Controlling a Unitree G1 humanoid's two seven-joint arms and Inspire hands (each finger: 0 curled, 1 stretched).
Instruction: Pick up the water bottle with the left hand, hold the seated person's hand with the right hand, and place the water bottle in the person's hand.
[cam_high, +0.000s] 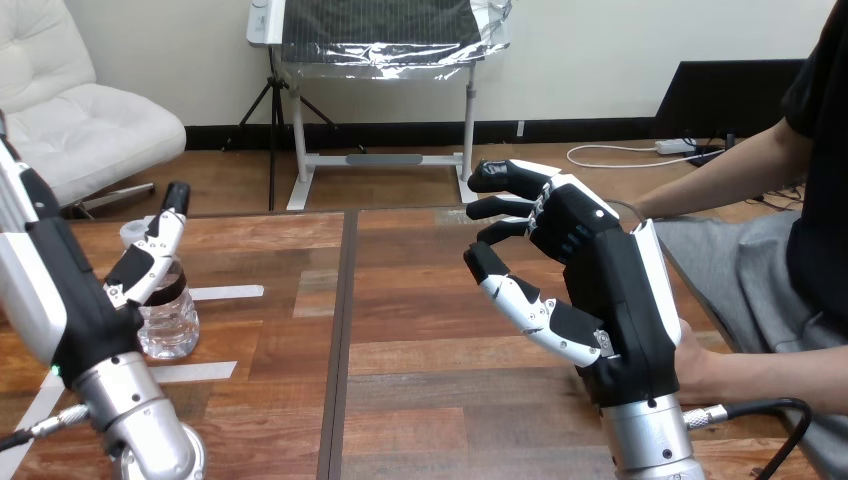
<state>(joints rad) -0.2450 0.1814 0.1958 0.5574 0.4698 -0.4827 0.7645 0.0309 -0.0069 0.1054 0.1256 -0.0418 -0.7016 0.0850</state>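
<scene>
Clear water bottle standing upright at the table's left, long axis vertical, contents unclear, left hand open in front of it, not gripping it, right hand loosely spread, empty, person's hand just behind it.

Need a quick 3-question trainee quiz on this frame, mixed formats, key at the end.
1. True or false: the water bottle already lies in the person's hand.
2. Fill in: the bottle stands upright on the table beside the robot's ___.
3. The right hand is: A) shut on the bottle; B) open, holding nothing; C) pressed flat on the table.
Key: 1 false; 2 left hand; 3 B.
</scene>
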